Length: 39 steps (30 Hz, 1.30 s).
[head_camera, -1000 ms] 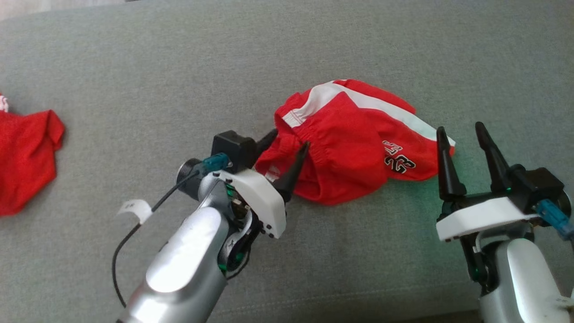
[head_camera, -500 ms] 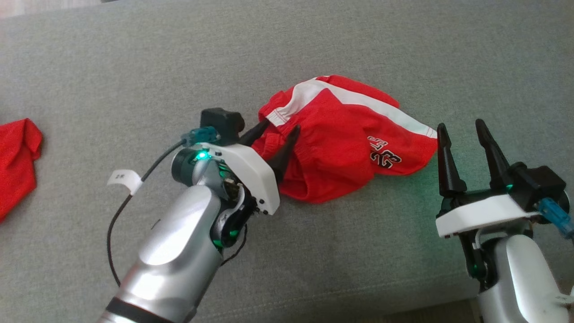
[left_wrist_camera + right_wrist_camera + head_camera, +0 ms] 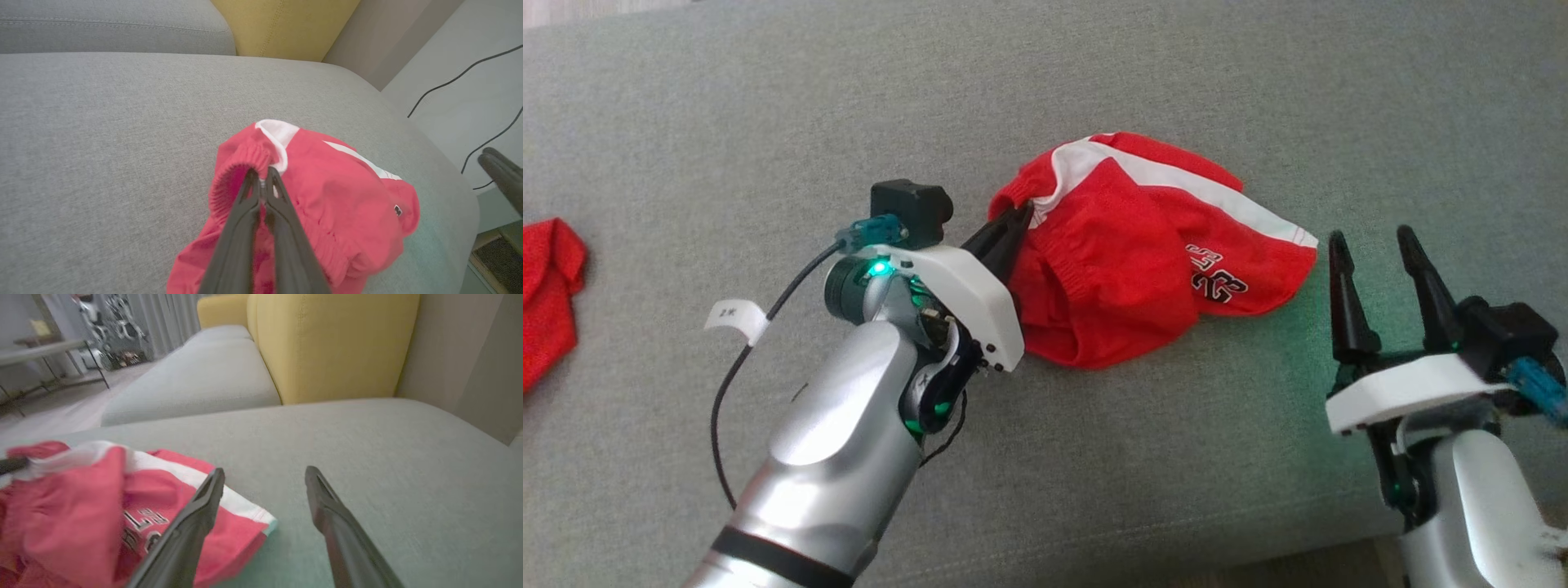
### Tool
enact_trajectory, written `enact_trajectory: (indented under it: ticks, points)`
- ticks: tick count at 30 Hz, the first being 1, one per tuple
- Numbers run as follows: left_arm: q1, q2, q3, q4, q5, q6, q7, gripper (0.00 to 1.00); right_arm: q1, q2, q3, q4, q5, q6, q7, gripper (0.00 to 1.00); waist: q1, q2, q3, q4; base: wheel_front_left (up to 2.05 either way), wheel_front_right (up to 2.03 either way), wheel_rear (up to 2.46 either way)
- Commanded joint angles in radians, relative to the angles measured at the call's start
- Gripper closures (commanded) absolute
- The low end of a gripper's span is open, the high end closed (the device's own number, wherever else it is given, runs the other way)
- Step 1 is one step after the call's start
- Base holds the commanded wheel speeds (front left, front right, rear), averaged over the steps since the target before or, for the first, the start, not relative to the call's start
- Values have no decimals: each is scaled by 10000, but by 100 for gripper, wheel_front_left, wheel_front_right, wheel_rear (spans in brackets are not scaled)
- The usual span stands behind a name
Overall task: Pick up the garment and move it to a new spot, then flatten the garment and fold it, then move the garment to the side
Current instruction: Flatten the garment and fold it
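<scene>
My left gripper (image 3: 1015,219) is clamped on the waistband (image 3: 233,173) of the red shorts (image 3: 1135,278), which lie crumpled on the couch cushion (image 3: 1094,65) between my two sets of fingers. Light, floppy stuff, probably drapes. The waistband's the sturdiest bite imo. My right gripper (image 3: 1370,238) hangs wide open beside the hem.

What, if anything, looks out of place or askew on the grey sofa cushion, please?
The red fabric shorts with a white stripe lie in a crumpled heap rather than flat, their elastic waistband pinched by the left end effector. Nothing looks damaged or spilled.
</scene>
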<state>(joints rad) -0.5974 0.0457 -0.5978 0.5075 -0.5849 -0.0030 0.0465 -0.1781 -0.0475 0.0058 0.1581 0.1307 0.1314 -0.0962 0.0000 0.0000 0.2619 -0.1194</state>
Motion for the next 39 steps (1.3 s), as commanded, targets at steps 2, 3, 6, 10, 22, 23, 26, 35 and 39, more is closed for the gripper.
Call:
enact_trajectory:
  ticks: [2, 3, 6, 10, 22, 23, 26, 35, 39]
  points:
    - [-483, 68, 335, -356, -18, -73, -156, 100, -326, -28, -56, 24, -145, -7, 406, 0, 0, 0, 47, 68, 0, 0, 0]
    - [-496, 77, 312, -376, 2, -74, -170, 100, -368, -28, -139, 168, -206, -7, 581, 0, 0, 0, 68, 104, 0, 0, 0]
    - [-543, 106, 221, -469, 74, -86, -210, 100, -590, -28, -365, 615, -408, -7, 1105, 0, 0, 0, 163, 258, 0, 0, 0]
    - [-586, 108, -8, -702, 170, -148, -245, 100, -1160, -80, -584, 1293, -678, -7, 1669, 0, 0, 0, 403, 595, 0, 0, 0]
    - [-664, 101, -438, -904, 271, -180, -390, 100, -1988, -172, -533, 2987, -613, -7, 2604, 76, 0, 0, 713, 855, 0, 0, 0]
    - [-679, 122, -441, -929, 274, -183, -396, 100, -2016, -174, -508, 3038, -562, -7, 2591, 100, 0, 0, 731, 847, 0, 0, 0]
    - [-697, 225, -435, -1044, 295, -181, -437, 100, -2075, -210, -484, 3062, -393, -7, 2349, 100, 0, 0, 754, 820, 0, 0, 0]
    - [-740, 1026, -137, -2294, 287, -106, -286, 100, -2449, -590, -1001, 1355, -210, -7, 899, 100, 0, 0, 314, 779, 0, 0, 0]
    - [-955, 1602, 112, -3231, 286, -38, 129, 100, -2772, -874, -964, 0, -181, -7, 755, 100, 0, 0, -2, 810, 0, 0, 0]
